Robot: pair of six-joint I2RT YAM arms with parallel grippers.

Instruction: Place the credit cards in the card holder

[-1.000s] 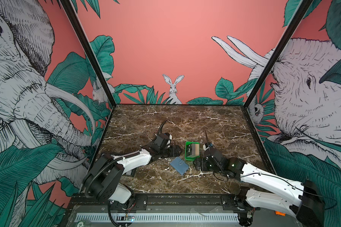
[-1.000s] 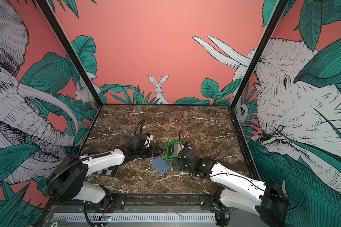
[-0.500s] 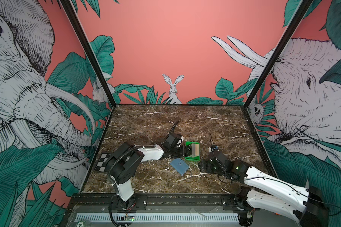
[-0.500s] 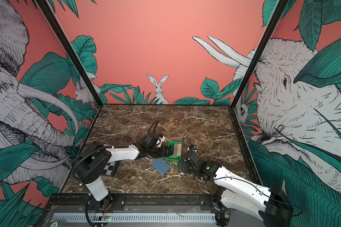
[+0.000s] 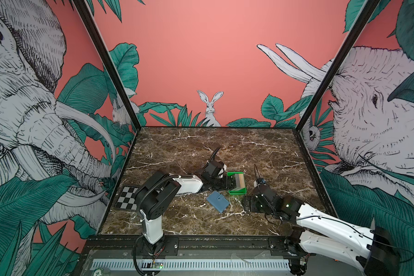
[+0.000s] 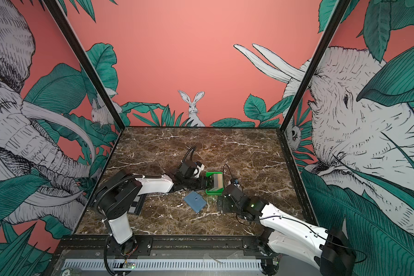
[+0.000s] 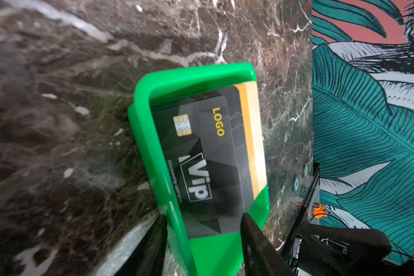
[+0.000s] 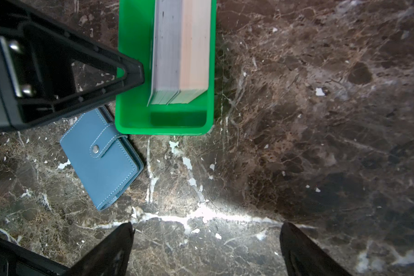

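the credit cards (image 7: 201,148) in the green tray (image 7: 144,133) sit just beyond the fingertips of the half-closed left gripper (image 7: 201,222); the right gripper (image 8: 207,225), wide open and empty, hovers near the card holder (image 8: 101,157)

Green tray (image 5: 236,191): small, bright green plastic, open-topped, sitting on the table about mid-width.
Tabletop (image 5: 201,148): dark brown marble with white veins, under the tray and spreading all round it.
Checkerboard plate (image 5: 127,198): black-and-white squares, flat on the marble, well to the left of the tray in both top views, at the table's edge.
Back wall (image 5: 201,59): salmon pink, far behind the tray, with a painted white rabbit (image 5: 210,107) among green leaves.
Side walls: line-drawn elephants (image 5: 22,107) and big teal leaves flank the tray.
Front rail (image 5: 225,243): black bar on the near side of the tray, with a white slotted strip (image 5: 189,264) beyond it.
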